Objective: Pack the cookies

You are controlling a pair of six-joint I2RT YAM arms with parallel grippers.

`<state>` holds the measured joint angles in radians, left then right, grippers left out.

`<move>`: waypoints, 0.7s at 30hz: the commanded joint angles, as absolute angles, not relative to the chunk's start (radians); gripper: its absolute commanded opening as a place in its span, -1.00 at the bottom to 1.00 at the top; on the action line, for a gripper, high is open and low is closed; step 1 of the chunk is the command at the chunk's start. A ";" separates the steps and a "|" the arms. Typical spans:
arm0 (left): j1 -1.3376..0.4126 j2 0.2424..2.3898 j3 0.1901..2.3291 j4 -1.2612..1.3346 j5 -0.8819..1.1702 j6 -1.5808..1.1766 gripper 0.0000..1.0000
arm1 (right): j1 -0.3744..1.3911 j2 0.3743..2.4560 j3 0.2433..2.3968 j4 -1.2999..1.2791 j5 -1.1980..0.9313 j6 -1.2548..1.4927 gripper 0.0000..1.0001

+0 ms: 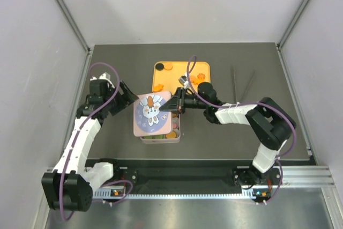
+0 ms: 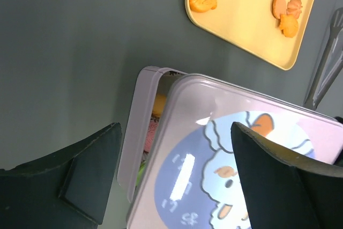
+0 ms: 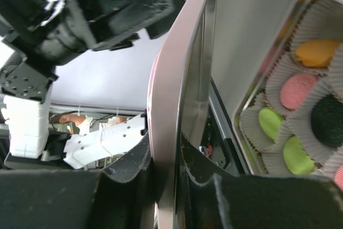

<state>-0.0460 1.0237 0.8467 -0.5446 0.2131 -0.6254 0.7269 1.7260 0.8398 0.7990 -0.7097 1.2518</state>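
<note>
Pink lid (image 1: 154, 113) sits askew over the tin (image 2: 139, 132) — right hand (image 1: 173, 103) pinches its edge, left hand (image 1: 127, 97) spread open alongside. Cookies (image 3: 299, 90) fill the cups (image 3: 278, 78); others lie on the tray (image 1: 177, 76) — packing incomplete.

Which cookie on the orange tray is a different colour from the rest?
The black cookie near the tray's far left corner; the other cookies there are orange.

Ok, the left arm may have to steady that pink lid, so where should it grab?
The lid's free left rim, from the left: it is a thin plate, the right claw pinches its right rim, and the open left claw faces that side.
</note>
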 commanded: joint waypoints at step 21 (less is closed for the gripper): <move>-0.057 1.118 0.736 -0.414 0.342 -0.624 0.72 | 0.709 1.850 0.756 1.043 -0.695 1.342 -1.00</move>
<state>-0.0498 1.1114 0.7441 -0.4694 0.3202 -0.6327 0.7212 1.8343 0.7658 0.8970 -0.6914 1.3037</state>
